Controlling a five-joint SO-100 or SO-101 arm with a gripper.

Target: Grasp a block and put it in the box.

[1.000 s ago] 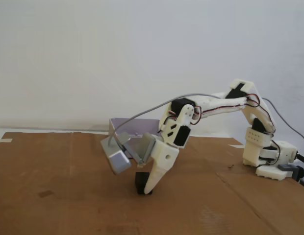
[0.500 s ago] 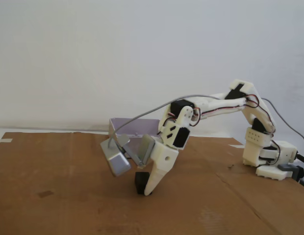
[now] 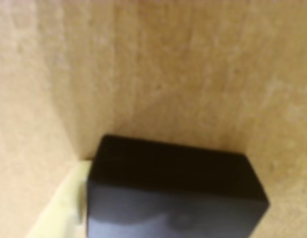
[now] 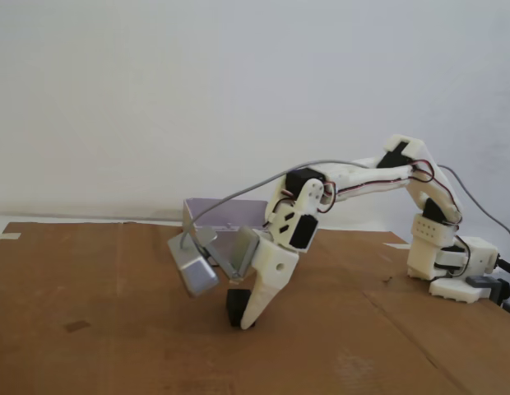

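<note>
On brown cardboard sheet [image 4: 115,329], fixed view: white gripper [image 4: 243,317] lowered, fingers open around black block [image 4: 234,306], block touching cardboard; light purple box [image 4: 222,226] just behind, open.

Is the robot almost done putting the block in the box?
Not yet. Done: the arm has reached the black block, with the gripper down beside it on the cardboard. Now: the wrist view shows the block close up, but the fingers have not yet closed on it. Left: lifting it and dropping it into the light purple box behind.
</note>
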